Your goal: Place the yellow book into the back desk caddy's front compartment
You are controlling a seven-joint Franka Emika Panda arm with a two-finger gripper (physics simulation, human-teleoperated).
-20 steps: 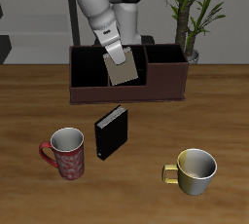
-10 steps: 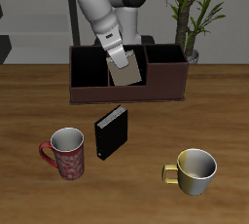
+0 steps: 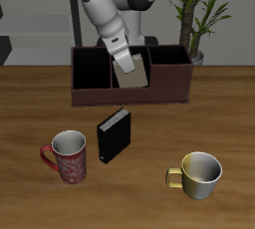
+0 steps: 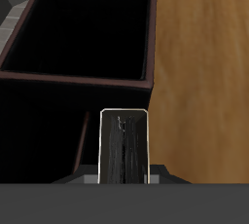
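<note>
Gripper (image 3: 124, 62) is clamping the yellow book (image 3: 131, 73) by its upper edge, jaws closed flat against the two covers, and the book is hanging tilted in the air over the middle of the back desk caddy (image 3: 164, 84), its lower corner reaching about level with the caddy's rim. In the wrist view the book (image 4: 124, 146) is showing end-on as a dark strip with pale borders, with a large black cell of the caddy (image 4: 146, 33) beyond it and bare worktop (image 4: 204, 82) alongside. The front compartment (image 3: 138, 86), against the caddy's long front wall, is sitting just under the book.

Judging by its thin, flat shape, the book is probably light and stiff, so a pinch across the covers near one edge should be carrying it well enough, though smooth covers could be letting it pivot between the fingers. Because it is hanging askew, a corner could be catching on a divider during lowering.
</note>
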